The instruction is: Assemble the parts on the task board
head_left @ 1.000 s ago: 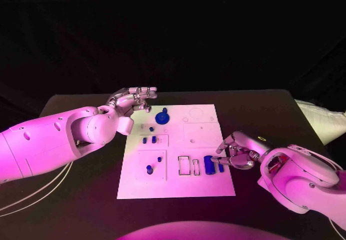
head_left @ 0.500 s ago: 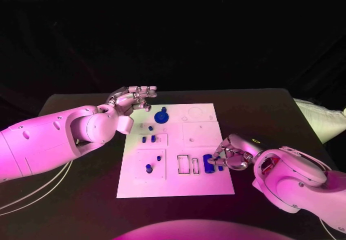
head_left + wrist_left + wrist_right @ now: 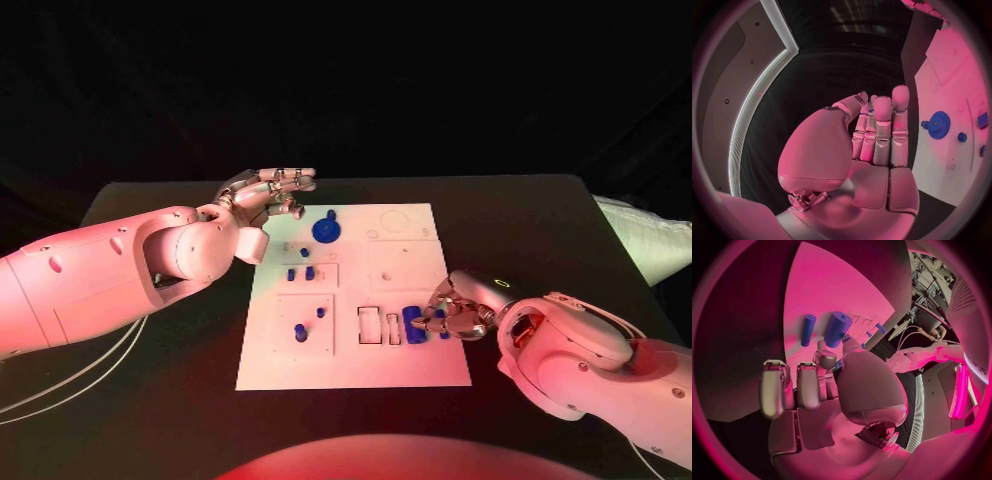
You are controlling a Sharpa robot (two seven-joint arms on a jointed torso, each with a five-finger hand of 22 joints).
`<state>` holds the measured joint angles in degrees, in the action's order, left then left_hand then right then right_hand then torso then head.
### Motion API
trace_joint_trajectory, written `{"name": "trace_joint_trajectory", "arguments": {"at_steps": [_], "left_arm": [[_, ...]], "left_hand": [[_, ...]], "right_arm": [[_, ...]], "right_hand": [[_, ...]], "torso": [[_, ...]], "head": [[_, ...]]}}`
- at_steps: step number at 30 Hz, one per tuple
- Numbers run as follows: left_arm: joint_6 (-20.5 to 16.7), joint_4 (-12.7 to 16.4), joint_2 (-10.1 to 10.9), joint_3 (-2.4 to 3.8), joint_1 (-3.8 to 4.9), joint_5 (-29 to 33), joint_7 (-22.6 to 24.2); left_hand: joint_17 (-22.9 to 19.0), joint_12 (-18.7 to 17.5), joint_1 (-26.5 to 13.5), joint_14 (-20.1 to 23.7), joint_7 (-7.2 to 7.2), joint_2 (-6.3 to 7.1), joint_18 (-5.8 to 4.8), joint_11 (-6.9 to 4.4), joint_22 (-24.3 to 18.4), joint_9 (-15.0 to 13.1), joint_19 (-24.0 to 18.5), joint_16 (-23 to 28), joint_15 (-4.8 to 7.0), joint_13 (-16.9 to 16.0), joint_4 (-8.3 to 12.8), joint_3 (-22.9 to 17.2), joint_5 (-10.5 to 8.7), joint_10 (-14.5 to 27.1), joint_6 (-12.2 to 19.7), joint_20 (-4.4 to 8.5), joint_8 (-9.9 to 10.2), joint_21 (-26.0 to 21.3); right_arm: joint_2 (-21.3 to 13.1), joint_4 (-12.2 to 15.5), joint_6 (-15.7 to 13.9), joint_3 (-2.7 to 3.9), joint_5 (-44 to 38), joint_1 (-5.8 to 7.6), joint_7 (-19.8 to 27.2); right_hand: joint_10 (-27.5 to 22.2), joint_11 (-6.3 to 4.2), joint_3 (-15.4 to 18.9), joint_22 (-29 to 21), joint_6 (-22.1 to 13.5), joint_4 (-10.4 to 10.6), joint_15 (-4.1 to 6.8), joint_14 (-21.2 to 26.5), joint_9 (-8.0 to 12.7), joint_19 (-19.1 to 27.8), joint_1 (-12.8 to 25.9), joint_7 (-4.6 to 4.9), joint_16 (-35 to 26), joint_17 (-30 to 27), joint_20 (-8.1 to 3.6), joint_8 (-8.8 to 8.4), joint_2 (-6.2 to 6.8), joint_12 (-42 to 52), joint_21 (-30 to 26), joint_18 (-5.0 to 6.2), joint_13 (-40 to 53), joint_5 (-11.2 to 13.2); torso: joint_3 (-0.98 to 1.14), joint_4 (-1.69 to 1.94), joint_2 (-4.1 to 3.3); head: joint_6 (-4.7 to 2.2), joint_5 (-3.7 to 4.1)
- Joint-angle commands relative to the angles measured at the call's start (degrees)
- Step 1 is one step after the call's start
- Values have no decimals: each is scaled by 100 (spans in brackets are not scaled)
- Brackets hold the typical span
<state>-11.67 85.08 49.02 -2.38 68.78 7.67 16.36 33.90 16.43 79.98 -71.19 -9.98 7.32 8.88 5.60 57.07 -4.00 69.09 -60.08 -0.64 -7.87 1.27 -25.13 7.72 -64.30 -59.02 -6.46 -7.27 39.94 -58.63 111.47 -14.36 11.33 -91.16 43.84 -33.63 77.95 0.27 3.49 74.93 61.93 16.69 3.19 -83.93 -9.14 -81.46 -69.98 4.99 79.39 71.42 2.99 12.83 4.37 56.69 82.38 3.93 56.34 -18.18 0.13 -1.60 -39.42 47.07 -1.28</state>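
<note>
You have black table [image 3: 534, 220] under everything, dark backdrop behind it. White cloth-like object [image 3: 646, 240] sits off table's right edge; can't tell what.

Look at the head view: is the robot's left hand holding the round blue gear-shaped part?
No: the round blue gear-shaped part lies on the white task board, apart from the left hand.

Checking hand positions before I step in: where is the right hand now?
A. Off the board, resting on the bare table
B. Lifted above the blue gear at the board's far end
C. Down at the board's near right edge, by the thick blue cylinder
C: in the head view the right hand sits at the task board's near right edge, fingers at the thick blue cylinder.
</note>
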Motion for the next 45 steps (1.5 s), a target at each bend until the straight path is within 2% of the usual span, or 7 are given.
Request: {"name": "trace_joint_trajectory", "arguments": {"at_steps": [1, 9, 18, 24, 28, 33, 45], "left_arm": [[117, 5, -2, 1, 2, -20, 10], [154, 5, 2, -4, 2, -24, -33], [183, 0, 10, -7, 2, -50, -64], [193, 4, 14, -7, 2, -56, -70], [198, 4, 20, -8, 2, -66, -72], [212, 4, 18, -8, 1, -70, -78], [225, 15, 10, -8, 1, -72, -84]], "left_hand": [[-10, 34, 26, 41, 0, -26, 99, -15, -9, 9, -29, 24, -1, -9, -1, 34, -1, 45, 21, 2, -24, -21], [-24, 38, 16, 46, -1, -26, 101, -13, -21, 9, -36, 29, -3, -8, -6, 42, -1, 52, 24, 0, -25, -40], [-50, 42, 6, 59, -2, -25, 107, -11, -43, 10, -51, 42, -5, -8, -11, 52, -1, 63, 28, -2, -26, -76], [-56, 43, 4, 62, -2, -25, 108, -11, -47, 10, -53, 45, -6, -8, -12, 53, -1, 65, 29, -2, -26, -82], [-69, 44, 5, 68, -2, -26, 110, -11, -56, 10, -60, 52, -6, -8, -11, 55, 0, 67, 30, -2, -27, -96], [-69, 44, 5, 68, -2, -26, 110, -11, -56, 10, -60, 52, -6, -8, -11, 55, 0, 67, 30, -2, -27, -96], [-74, 46, 7, 72, -1, -27, 112, -12, -65, 10, -66, 55, -6, -8, -10, 55, 1, 70, 31, -3, -28, -110]], "right_arm": [[54, -50, 414, -5, -318, -43, -57], [269, -230, 538, -11, -419, -166, -61], [349, -304, 451, -13, -448, -227, -59], [333, -220, -43, -10, -380, -233, -47], [270, -23, -553, 21, -45, -227, -34], [252, 180, -910, 67, 416, -192, -17], [553, 158, -657, 81, 867, -169, -57]], "right_hand": [[-20, 0, 81, 302, -12, -5, 39, -318, -28, -39, -17, -17, 26, 5, -11, 48, -52, 40, 31, -92, 37, 22], [-47, -1, 202, 297, -40, -7, 39, -310, -87, -26, -32, -18, 25, 0, -11, 94, -68, 21, 26, -89, 95, 152], [-44, -5, 238, 317, -49, -16, 41, -314, -130, -35, -116, -24, 47, 37, -11, 131, -131, 37, 36, -93, 164, 144], [6, -38, 190, 403, 28, -44, 66, -334, -219, -90, -367, -60, 120, 154, -27, 224, -332, 102, 90, -112, 302, -78], [27, -57, 216, 453, 47, -21, 83, -340, -274, -122, -443, -80, 151, 201, -45, 254, -382, 100, 123, -124, 359, -424], [40, -59, 253, 476, 48, -8, 86, -343, -299, -136, -425, -82, 166, 225, -50, 260, -399, 98, 137, -129, 388, -518], [49, -58, 374, 480, 38, 7, 85, -340, -354, -135, -253, -82, 172, 230, -52, 261, -480, 35, 140, -129, 411, -726]], "torso": [[-5, 15, -4], [-6, 23, -8], [-14, 25, -5], [-12, 30, -9], [-15, 44, -6], [-22, 48, -12], [-28, 61, -11]], "head": [[14, -2], [29, -3], [36, -7], [34, -7], [26, -7], [13, 0], [11, -22]]}}
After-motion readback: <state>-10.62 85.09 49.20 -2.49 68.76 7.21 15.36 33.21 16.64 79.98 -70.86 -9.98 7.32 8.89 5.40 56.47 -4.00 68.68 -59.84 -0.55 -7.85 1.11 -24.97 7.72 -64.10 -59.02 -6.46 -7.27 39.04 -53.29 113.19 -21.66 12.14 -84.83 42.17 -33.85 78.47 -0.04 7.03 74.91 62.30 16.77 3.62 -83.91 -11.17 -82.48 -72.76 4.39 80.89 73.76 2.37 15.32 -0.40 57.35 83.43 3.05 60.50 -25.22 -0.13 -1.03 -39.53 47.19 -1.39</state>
